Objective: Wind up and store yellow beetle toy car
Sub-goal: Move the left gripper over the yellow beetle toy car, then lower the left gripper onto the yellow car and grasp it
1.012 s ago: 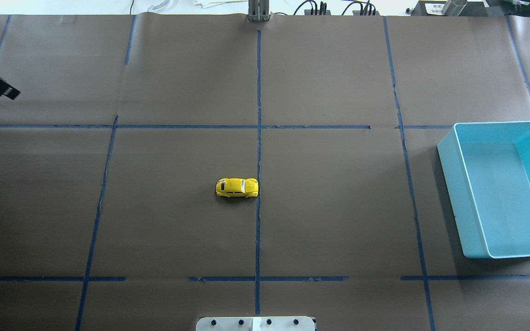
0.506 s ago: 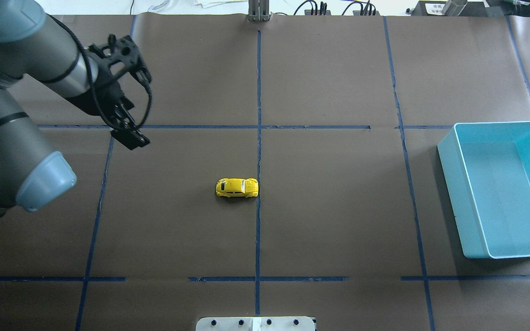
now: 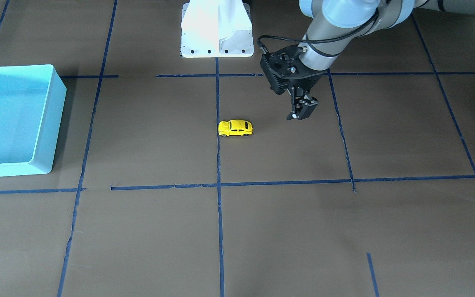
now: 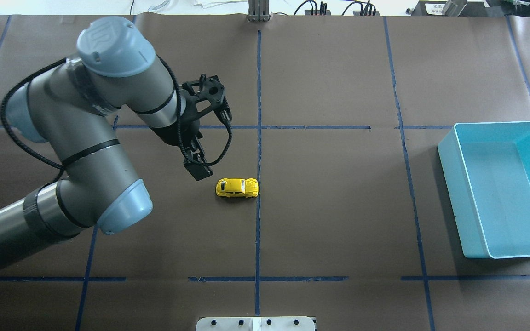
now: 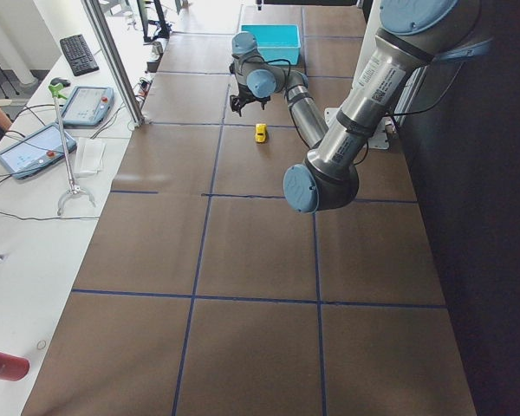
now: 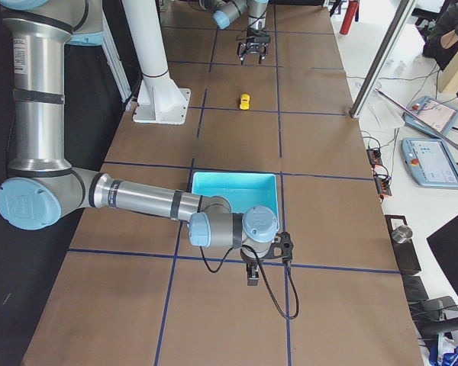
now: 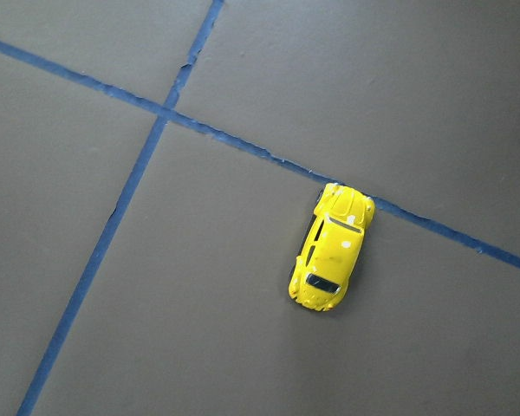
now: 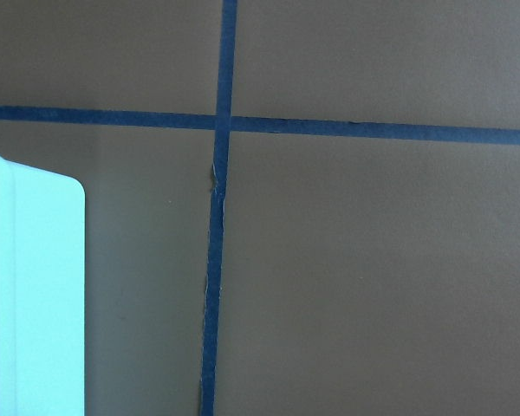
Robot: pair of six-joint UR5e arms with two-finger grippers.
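At the middle of the tabletop (image 4: 338, 230), well away from every edge, the task has barely begun. By the look of it nothing is wound, nothing is grasped and nothing is stored.

The left arm (image 4: 85, 151) reaches in from the left edge. The turquoise bin (image 4: 451, 193) stands at the right edge with nothing showing inside. The left gripper (image 4: 198, 171) hangs near the yellow beetle toy car (image 4: 237, 187), on its left-edge side and not touching it. The car sits on its wheels with one end against a blue tape line (image 7: 243, 143).

Grasping, winding and the carry to the bin are all left to do.

The overhead and front views see the left gripper edge-on. The right-end view catches its jaws apart. Only that view shows the right gripper (image 6: 252, 276), just off the bin's side, and I cannot tell whether it is apart or together. The left wrist view looks down on the car's roof, with no fingers in view.
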